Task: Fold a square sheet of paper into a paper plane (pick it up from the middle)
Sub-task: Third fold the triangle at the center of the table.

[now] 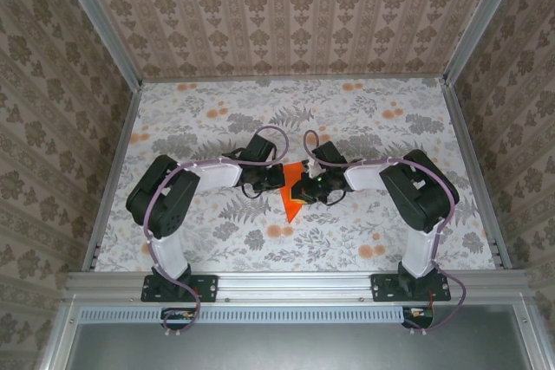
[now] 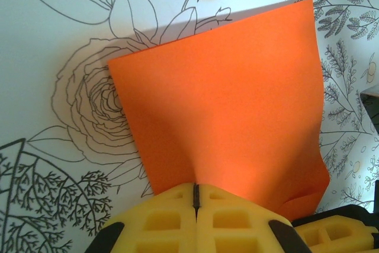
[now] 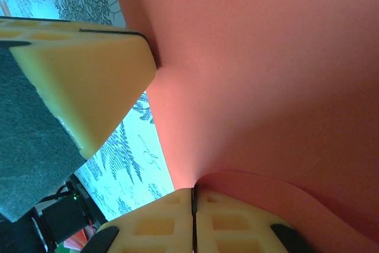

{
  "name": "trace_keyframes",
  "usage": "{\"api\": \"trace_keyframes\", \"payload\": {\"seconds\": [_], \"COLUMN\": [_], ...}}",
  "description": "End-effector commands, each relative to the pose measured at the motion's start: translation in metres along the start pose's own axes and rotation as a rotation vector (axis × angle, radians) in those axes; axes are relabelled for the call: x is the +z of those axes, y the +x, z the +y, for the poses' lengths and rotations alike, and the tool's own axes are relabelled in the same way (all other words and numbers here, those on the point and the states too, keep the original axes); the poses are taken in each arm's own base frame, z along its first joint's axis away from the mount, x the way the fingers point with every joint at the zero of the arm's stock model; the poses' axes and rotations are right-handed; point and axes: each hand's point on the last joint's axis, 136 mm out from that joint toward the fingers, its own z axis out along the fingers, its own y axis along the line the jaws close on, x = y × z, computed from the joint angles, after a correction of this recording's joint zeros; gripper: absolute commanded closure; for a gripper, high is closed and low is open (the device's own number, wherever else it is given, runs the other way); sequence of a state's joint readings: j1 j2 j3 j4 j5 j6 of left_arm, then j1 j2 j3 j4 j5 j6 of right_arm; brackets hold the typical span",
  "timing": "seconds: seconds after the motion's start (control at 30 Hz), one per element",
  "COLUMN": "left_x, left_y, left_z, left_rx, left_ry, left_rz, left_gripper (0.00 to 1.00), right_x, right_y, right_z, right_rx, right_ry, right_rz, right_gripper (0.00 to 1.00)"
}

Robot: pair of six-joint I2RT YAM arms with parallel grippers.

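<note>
The square sheet of paper [image 1: 293, 198], bright orange and folded over, hangs between the two grippers at the table's middle. In the left wrist view the sheet of paper [image 2: 228, 93] spreads away from my left gripper [image 2: 195, 189], whose yellow jaws are shut on its near edge. In the right wrist view the sheet of paper [image 3: 272, 81] curves overhead, and my right gripper [image 3: 193, 192] is shut on a bent edge of it. The left gripper's yellow finger [image 3: 89, 81] pinches the same sheet at the upper left there. From above, the left gripper [image 1: 279, 177] and right gripper [image 1: 301, 190] stand close together.
A flower-printed cloth [image 1: 217, 119] covers the table, with patterned walls on three sides. A metal rail [image 1: 295, 283] runs along the near edge by the arm bases. Both arms reach inward from left and right, elbows out toward the side walls.
</note>
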State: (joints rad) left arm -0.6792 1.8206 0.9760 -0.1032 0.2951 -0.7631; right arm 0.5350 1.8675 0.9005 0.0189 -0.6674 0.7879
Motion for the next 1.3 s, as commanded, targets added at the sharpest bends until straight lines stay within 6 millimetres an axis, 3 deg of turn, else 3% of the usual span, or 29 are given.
{"api": "trace_keyframes", "payload": {"seconds": [0.0,0.47,0.63,0.8,0.97,1.13,1.27], "left_x": [0.013,0.001,-0.020,-0.044,-0.055,-0.056,-0.051], "left_y": [0.024,0.017,0.005,-0.005,-0.005,-0.002,0.005], "left_z": [0.019,0.013,0.011,0.019,0.022,0.011,-0.001], "left_rx": [-0.008,-0.007,-0.038,-0.092,-0.101,-0.067,-0.042], "left_ry": [-0.056,-0.049,-0.044,-0.051,-0.049,-0.018,0.016], "left_rz": [0.082,0.054,-0.010,-0.082,-0.104,-0.098,-0.079], "left_gripper": [0.96,0.94,0.88,0.75,0.66,0.66,0.76], "right_x": [0.004,0.008,0.009,0.008,0.007,0.006,0.005], "right_y": [0.001,0.006,0.007,0.008,0.008,0.009,0.011], "right_z": [0.004,-0.012,-0.014,-0.017,-0.019,-0.022,-0.027], "right_rx": [-0.013,0.006,0.010,0.017,0.019,0.020,0.022], "right_ry": [-0.009,0.041,0.051,0.067,0.077,0.092,0.112], "right_rz": [0.023,0.040,0.041,0.040,0.034,0.029,0.029], "right_gripper": [0.92,0.86,0.74,0.63,0.57,0.60,0.72]}}
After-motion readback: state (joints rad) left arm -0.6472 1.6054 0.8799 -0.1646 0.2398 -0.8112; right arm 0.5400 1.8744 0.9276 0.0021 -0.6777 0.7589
